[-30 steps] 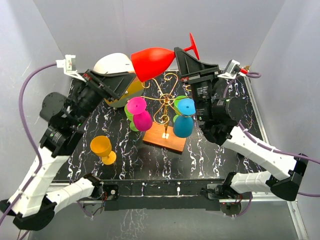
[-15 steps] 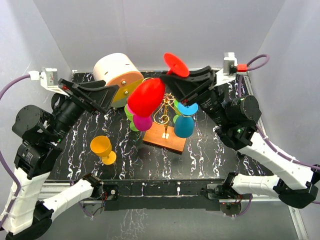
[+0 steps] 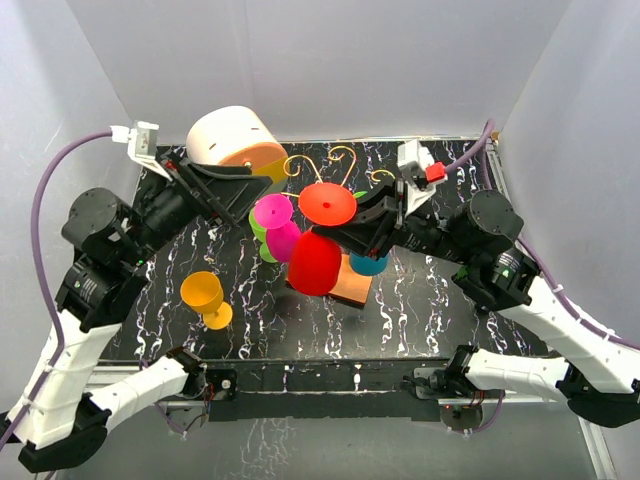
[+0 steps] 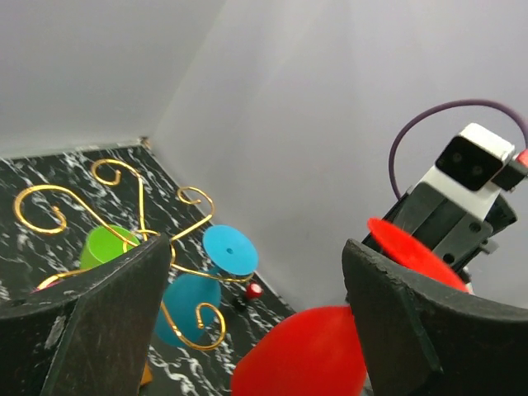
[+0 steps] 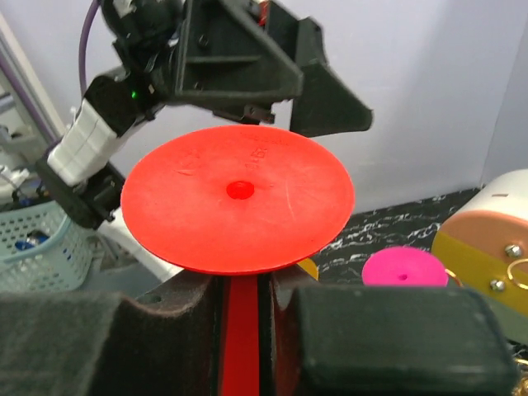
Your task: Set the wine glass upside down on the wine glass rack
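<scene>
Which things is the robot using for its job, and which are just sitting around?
For the job:
red wine glass, held upside down by the right tool
gold wire wine glass rack

Just sitting around:
yellow wine glass
cream-and-orange drum box

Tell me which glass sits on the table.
The yellow glass, standing alone left of the rack; the right fingers hold the red one, the others hang.

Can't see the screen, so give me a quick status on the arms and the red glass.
Left gripper open, empty. Right gripper shut on red glass, upside down beside rack, not hung. Pink glass and blue glass crowd the rack.
</scene>
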Action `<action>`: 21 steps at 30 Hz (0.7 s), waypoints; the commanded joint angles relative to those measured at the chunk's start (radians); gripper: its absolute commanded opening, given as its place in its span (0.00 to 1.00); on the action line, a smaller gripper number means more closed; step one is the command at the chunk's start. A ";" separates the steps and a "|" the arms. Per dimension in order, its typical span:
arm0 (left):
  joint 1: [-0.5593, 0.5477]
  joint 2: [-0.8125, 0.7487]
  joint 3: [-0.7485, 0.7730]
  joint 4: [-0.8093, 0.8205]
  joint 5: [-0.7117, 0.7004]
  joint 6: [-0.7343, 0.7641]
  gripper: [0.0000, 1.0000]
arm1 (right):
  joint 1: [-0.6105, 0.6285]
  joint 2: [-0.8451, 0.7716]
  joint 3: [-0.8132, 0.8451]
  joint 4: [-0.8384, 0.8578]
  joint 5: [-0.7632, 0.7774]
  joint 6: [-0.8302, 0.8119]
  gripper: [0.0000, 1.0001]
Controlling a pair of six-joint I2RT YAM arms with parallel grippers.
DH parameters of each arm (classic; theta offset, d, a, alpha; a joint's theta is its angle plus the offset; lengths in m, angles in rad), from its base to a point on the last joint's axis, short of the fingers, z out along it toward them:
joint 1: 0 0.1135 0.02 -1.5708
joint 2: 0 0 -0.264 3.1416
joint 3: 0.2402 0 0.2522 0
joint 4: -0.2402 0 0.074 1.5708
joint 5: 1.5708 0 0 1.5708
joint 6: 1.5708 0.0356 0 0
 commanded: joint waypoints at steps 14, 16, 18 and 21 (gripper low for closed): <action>0.003 -0.019 -0.070 0.011 0.203 -0.490 0.83 | 0.000 -0.192 -0.180 -0.119 -0.015 -0.125 0.00; 0.003 -0.022 -0.085 0.010 0.231 -0.522 0.82 | 0.000 -0.192 -0.205 -0.123 0.010 -0.169 0.00; 0.002 -0.015 -0.113 0.034 0.273 -0.562 0.80 | 0.000 -0.181 -0.216 -0.125 0.028 -0.195 0.00; 0.002 -0.002 -0.154 0.049 0.319 -0.630 0.78 | -0.001 -0.169 -0.229 -0.107 0.035 -0.212 0.00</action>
